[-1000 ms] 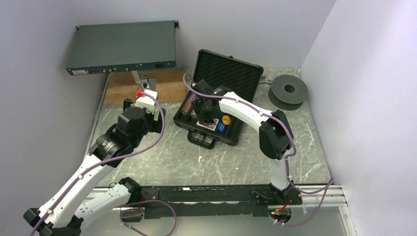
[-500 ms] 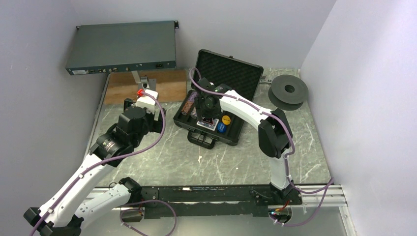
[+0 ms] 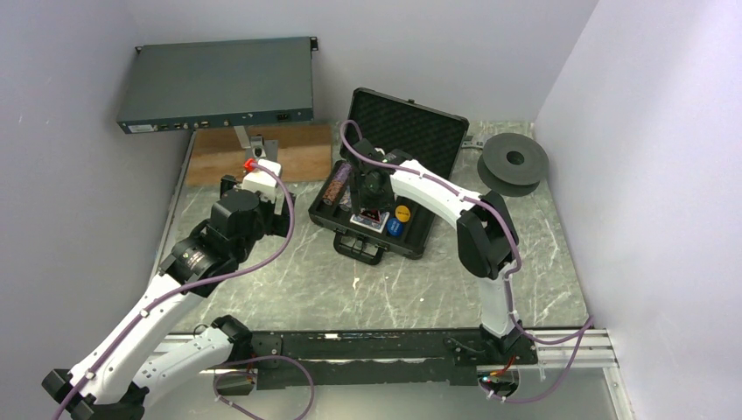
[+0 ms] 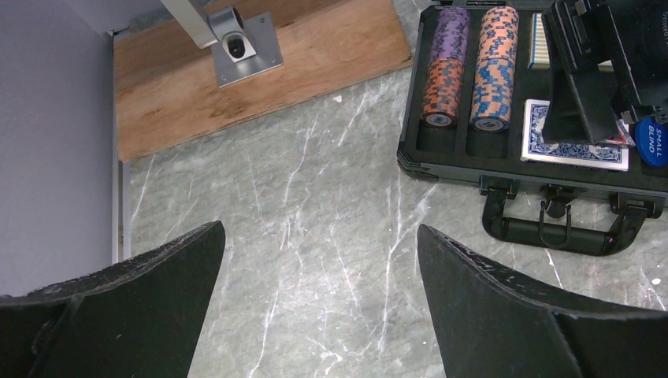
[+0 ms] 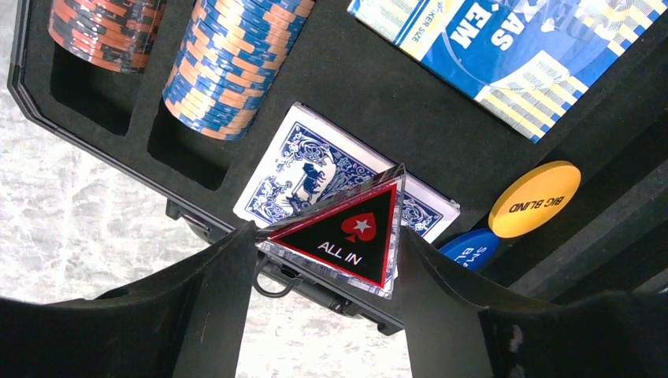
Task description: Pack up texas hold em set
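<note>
The black briefcase (image 3: 415, 248) lies open at mid table, its foam lid (image 3: 407, 127) up and its handle (image 3: 359, 249) toward me. Chip rolls (image 5: 232, 63) fill its left slots. A blue card deck (image 5: 299, 169) lies beside them, with a blue Texas Hold'em box (image 5: 504, 47) behind. An orange button (image 5: 536, 198) and a blue button (image 5: 473, 246) sit at the right. My right gripper (image 5: 327, 232) is shut on the red-triangle "ALL IN" button (image 5: 350, 228), held just above the deck. My left gripper (image 4: 319, 228) is open and empty over bare table left of the case (image 4: 441, 161).
A grey flat rack unit (image 3: 219, 83) stands at the back left above a wooden board (image 3: 262, 153) with a small metal stand (image 4: 236, 43). A dark round spool (image 3: 514, 160) lies at the back right. Walls close in on the left, back and right.
My right gripper has shifted slightly toward the case's front edge, carrying the triangle button over the deck. The left arm has not moved.
</note>
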Robot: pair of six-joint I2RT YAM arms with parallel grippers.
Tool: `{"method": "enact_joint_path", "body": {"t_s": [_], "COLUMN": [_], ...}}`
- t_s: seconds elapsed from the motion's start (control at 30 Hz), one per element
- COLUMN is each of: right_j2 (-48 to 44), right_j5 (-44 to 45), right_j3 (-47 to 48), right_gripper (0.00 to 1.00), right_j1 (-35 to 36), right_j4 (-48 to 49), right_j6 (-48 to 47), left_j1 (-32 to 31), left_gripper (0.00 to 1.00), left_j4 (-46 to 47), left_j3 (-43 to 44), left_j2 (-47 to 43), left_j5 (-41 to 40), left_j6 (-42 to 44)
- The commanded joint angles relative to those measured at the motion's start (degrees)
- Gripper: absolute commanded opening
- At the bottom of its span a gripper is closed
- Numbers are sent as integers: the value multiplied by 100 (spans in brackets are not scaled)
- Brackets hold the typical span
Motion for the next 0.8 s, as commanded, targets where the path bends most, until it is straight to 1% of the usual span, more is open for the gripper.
{"method": "enact_joint_path", "body": {"t_s": [0.0,0.43,0.63,0.77], "right_j2": [47,147,212,190], "right_j5": [-37,-232,-135,-112], "right_j3": [73,-40,6,-35], "right_gripper": [0,0,0,21], "right_j1": [-34,-34,-34,-34], "right_j4": [110,183,82,90], "right_j6": [87,84,138,166], "left_j1": [33,37,37,37], "left_gripper": [98,98,98,98], "left_j4": [150,147,150,150], "left_j3": [11,10,11,12], "left_j2": [-45,-45,-47,-62], "left_j5": [-119,-108,-90,-86], "left_j6": [58,57,55,51]}}
